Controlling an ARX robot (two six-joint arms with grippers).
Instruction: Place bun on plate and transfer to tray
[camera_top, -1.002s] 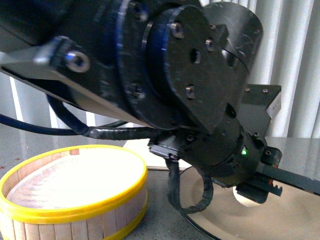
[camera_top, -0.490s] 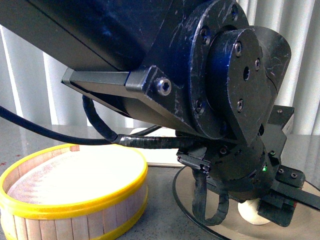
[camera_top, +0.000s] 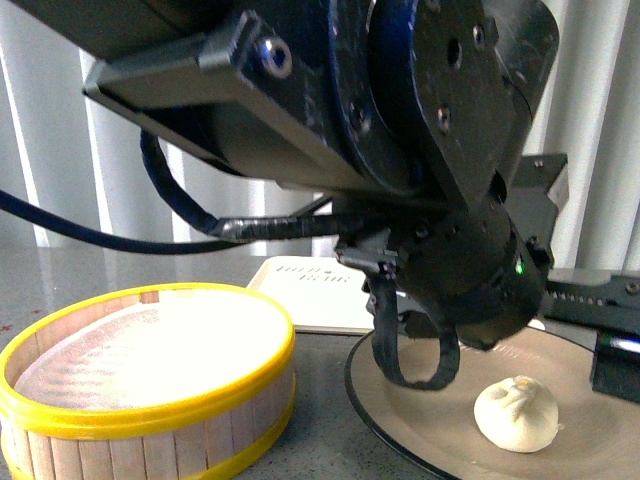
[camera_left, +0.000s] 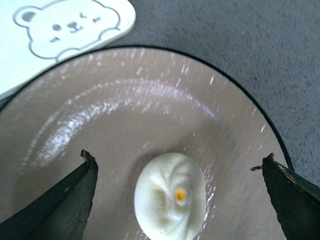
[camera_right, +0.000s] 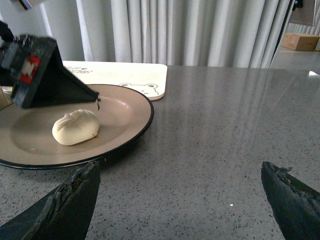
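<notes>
1 bun (camera_left: 171, 200) lies loose on plate (camera_left: 125, 110); left gripper (camera_left: 177, 157) spread wide above it, holding nothing. Right gripper (camera_right: 179, 167) also wide, empty, low over table, facing plate. Risk: tilted lift rolls bun off shallow plate. Tray (camera_right: 125, 70) just behind plate, visible part bare; steamer basket (camera_top: 150, 410) shows no buns.

The bun (camera_left: 170, 200) lies between the wide-spread fingers of the left gripper (camera_left: 177, 157) with bare plate (camera_left: 125, 100) free on both sides of it, while ahead of the right gripper (camera_right: 180, 166) the grey table (camera_right: 225, 115) is open, with the plate, the bun and the left gripper's finger (camera_right: 45, 85) standing to one side.
</notes>
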